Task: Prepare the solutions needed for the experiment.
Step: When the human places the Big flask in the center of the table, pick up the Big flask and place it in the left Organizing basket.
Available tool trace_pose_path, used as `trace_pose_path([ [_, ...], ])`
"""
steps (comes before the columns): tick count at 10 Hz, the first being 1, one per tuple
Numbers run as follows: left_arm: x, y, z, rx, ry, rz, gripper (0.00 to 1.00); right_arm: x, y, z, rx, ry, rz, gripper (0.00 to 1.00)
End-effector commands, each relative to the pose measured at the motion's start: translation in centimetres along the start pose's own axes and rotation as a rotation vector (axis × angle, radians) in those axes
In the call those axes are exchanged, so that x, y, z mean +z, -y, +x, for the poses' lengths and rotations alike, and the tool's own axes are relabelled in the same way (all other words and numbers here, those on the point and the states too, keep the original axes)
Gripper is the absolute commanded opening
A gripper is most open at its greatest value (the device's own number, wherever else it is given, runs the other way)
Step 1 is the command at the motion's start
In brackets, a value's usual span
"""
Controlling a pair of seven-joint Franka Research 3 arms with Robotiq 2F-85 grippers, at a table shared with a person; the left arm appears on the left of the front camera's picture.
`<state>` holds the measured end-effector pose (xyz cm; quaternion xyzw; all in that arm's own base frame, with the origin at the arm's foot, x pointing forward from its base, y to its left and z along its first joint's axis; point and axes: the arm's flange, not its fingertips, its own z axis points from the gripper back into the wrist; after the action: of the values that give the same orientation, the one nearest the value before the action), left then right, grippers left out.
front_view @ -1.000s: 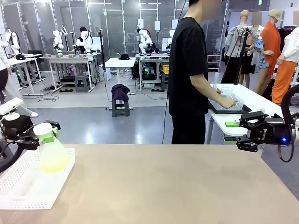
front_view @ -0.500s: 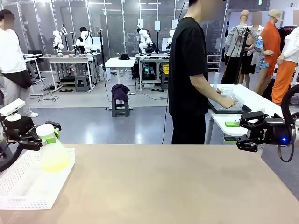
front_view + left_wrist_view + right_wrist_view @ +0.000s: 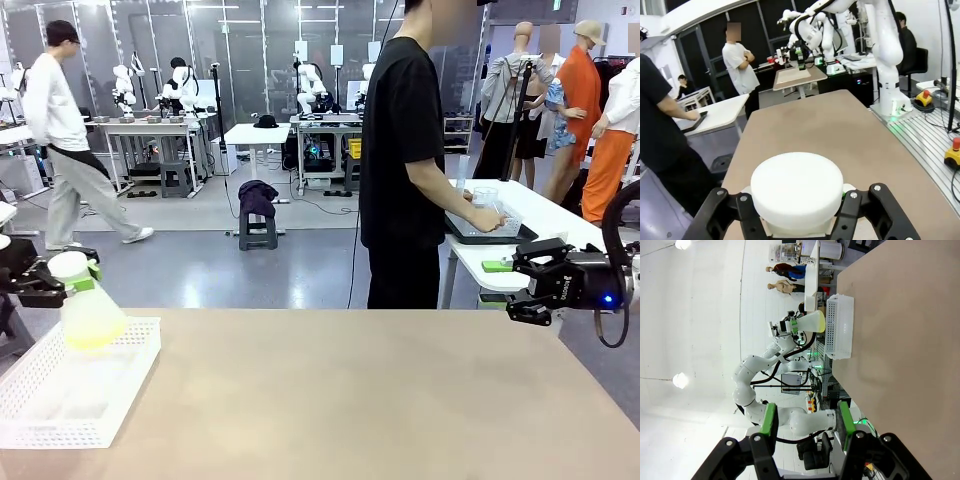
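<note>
Front view has the left tool (image 3: pixel 60 280) pinching the flask (image 3: pixel 88 310) of yellow solutions (image 3: pixel 93 333) by its neck above the white basket (image 3: pixel 110 400), where sloshing might loosen it, while the right tool (image 3: pixel 500 285) hovers spread over the bench (image 3: pixel 380 400).

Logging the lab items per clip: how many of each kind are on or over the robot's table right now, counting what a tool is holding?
Flasks with yellow-green liquid: 1, held by the left tool above the basket
White perforated baskets: 1
Total: 2
The right tool is open and holds nothing.
</note>
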<state>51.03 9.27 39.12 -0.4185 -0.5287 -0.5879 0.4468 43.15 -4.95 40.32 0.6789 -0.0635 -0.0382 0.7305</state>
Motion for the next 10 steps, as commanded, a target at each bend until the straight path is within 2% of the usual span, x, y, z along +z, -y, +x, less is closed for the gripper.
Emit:
trace_pose_path([
  [1, 1.7, 0.3, -0.2, -0.032, 0.012, 0.048, 0.24, 0.0, -0.1, 0.1, 0.004, 0.002, 0.014, 0.6],
  [4, 3.6, 0.6, -1.9, -0.028, 0.014, 0.047, 0.24, 0.0, -0.1, 0.1, 0.004, 0.002, 0.014, 0.6],
  [6, 3.9, 0.8, -3.4, 0.0, 0.054, 0.032, 0.24, 0.0, -0.1, 0.1, 0.004, 0.002, 0.014, 0.6],
  [10, 4.1, 0.8, -6.3, 0.066, 0.048, 0.013, 0.24, 0.0, -0.1, 0.1, 0.004, 0.002, 0.014, 0.6],
])
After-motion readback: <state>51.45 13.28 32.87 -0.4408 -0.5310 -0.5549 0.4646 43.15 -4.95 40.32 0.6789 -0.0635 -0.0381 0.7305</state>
